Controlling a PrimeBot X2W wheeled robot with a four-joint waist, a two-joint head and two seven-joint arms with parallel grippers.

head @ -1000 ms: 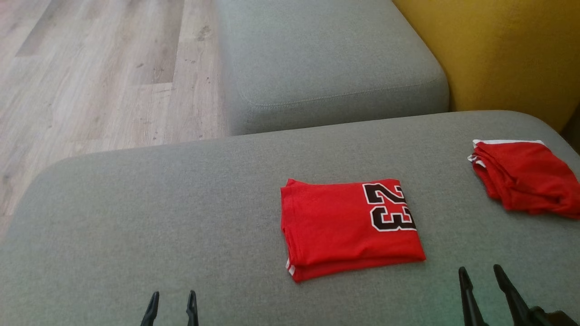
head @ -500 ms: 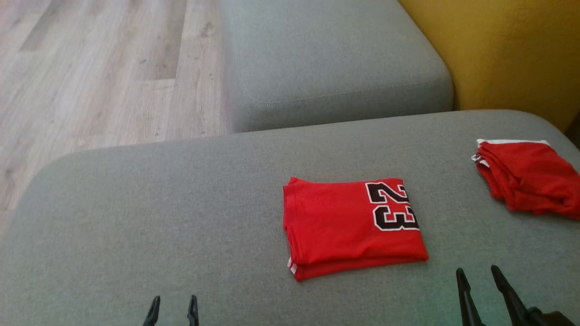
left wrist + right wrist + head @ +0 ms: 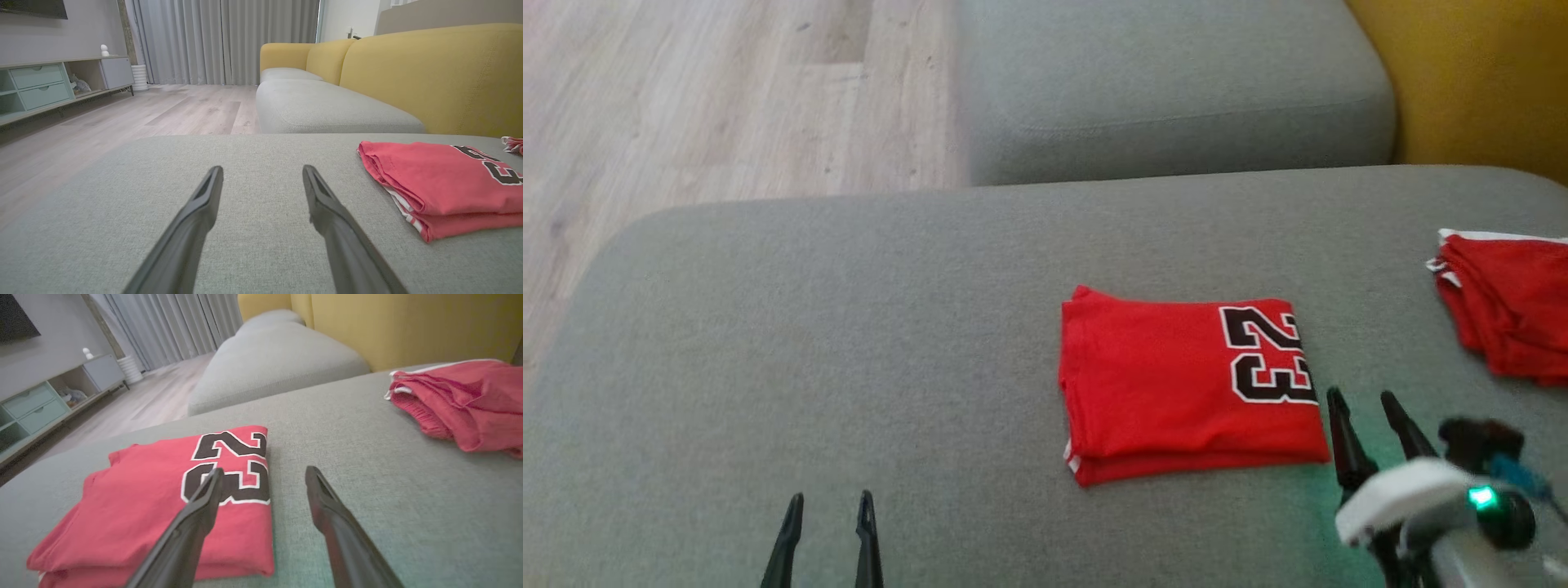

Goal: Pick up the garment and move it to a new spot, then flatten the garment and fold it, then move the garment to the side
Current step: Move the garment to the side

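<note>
upholstery on the wide grey seat cushion (image 3: 849,343) is flat and finely woven, so the folded red jersey (image 3: 1168,384), a neat layered rectangle lying right of its middle, should be pinched through every layer at once and carried aside low, i judge, lest the thin, floppy knit spill open. right gripper (image 3: 1361,395) hovers at the jersey's numbered right edge with jaws spread and empty; left gripper (image 3: 831,496) sits well apart, jaws likewise spread.

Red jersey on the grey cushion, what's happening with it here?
The jersey lies folded on the cushion, number 23 showing, with nothing gripping it. The right gripper hangs open at its numbered edge; the left gripper sits open, well clear. Another red garment lies bunched at the far right.
</note>
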